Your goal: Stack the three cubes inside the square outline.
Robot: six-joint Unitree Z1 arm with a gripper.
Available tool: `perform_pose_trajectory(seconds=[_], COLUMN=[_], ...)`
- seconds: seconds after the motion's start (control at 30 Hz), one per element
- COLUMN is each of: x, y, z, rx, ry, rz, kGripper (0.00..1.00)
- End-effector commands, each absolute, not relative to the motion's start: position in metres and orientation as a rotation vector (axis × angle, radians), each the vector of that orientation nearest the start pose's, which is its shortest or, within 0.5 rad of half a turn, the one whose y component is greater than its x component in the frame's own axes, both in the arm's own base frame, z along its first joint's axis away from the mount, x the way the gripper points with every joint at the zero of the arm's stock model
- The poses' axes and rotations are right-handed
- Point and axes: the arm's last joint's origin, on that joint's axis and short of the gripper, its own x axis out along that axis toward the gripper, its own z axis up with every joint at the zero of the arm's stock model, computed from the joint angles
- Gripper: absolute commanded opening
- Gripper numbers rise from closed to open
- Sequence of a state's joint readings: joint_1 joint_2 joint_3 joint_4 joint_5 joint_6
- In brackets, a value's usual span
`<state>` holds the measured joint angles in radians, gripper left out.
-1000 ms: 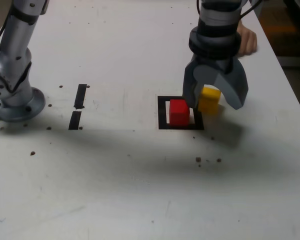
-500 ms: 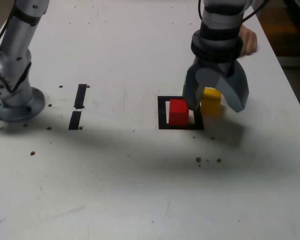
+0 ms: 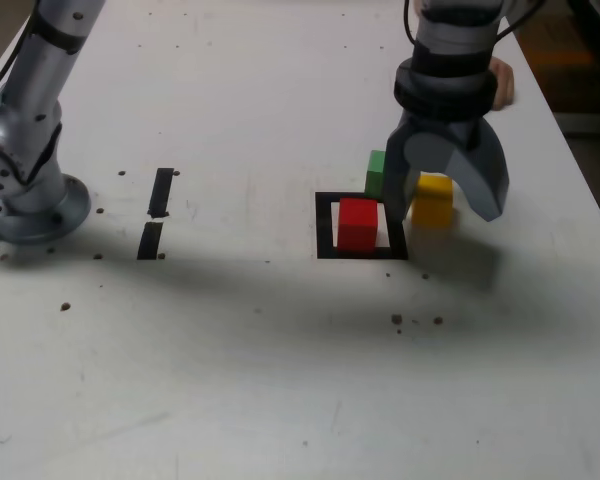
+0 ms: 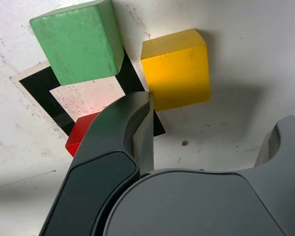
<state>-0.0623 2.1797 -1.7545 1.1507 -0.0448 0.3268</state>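
On the white table (image 3: pixel 260 340), toward the exterior view's right, the claw (image 3: pixel 448 208) is open, with its two jaws wide apart and nothing gripped. The yellow cube (image 3: pixel 433 201) is near these jaws, outside the square outline (image 3: pixel 326 226), at its side toward the exterior view's right. The red cube (image 3: pixel 358 225) sits inside the outline; in the exterior view, a white strip shows between it and the black tape on both sides. The green cube (image 3: pixel 376 174) is behind the red one in that view. Wide bare table lies between the outline and the two black tape strips (image 3: pixel 161 192). One jaw hides most of the red cube in the wrist view, and in the exterior view it covers a small part of the yellow cube. A hand (image 3: pixel 502 84) is partly hidden behind the arm (image 3: pixel 454 50). The cubes have plain colours; in the wrist view, the green one shows small dark marks and worn edges.
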Motion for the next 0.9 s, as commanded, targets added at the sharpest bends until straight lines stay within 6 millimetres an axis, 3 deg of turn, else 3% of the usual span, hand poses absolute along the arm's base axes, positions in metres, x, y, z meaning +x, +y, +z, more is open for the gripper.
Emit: perform_pose_trajectory(seconds=[0.0, 0.87], x=[0.425, 0.461], y=[-0.027, -0.010], z=[0.222, 0.205], rx=[0.255, 0.167], ry=[1.572, 1.523], rz=[-0.346, -0.333], kGripper=[0.85, 0.85])
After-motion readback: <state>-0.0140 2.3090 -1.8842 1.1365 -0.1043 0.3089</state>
